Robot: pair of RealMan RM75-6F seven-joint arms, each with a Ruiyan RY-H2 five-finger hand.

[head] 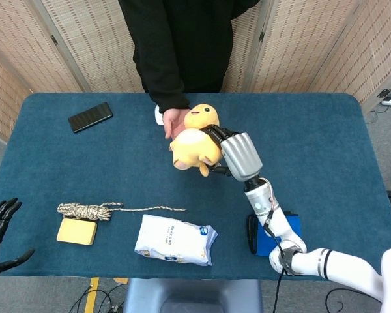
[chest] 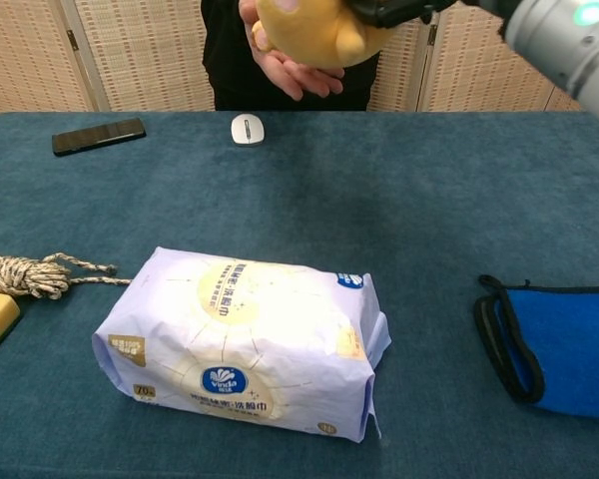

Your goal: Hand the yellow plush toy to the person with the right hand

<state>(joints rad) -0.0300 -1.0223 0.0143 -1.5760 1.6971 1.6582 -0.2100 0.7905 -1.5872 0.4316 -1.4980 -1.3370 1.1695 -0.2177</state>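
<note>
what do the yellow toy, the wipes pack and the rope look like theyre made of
Yellow plush toy: soft, matte fabric, apparently stuffed; rounded shape. Wipes pack: thin plastic film, glossy and creased, with printed labels. Rope: twisted fibre, maybe cotton or jute; strands visible, frayed end.

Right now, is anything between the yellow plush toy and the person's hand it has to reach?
Nothing visible. The right hand holds the yellow plush toy above the table, and the person's hand is already right against it, palm open behind the toy in the chest view.
</note>
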